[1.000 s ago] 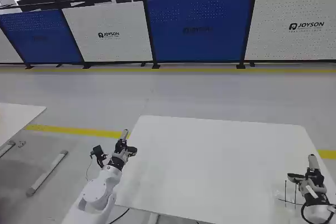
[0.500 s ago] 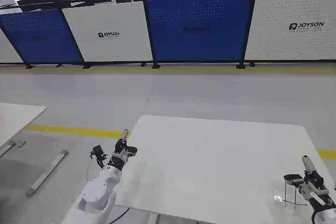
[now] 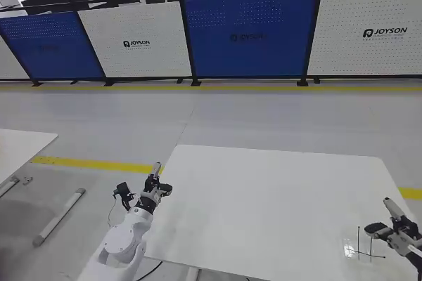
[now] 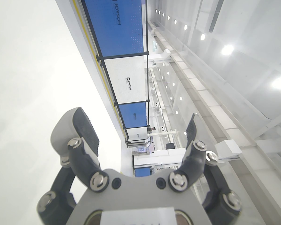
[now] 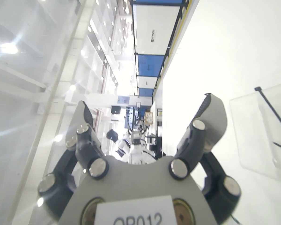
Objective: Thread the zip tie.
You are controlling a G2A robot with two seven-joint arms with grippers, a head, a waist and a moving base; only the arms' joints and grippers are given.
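Right wrist view: the right gripper has its fingers spread wide with nothing between them. The black zip tie lies apart from them, off the outer side of one finger, flat on a clear sheet. Top view: the tie's long axis runs away from the robot near the table's near right corner, with a second black strip crossing its near end. The left gripper, also wide and empty, sits well apart at the opposite edge, so I judge the right arm should take the pick.
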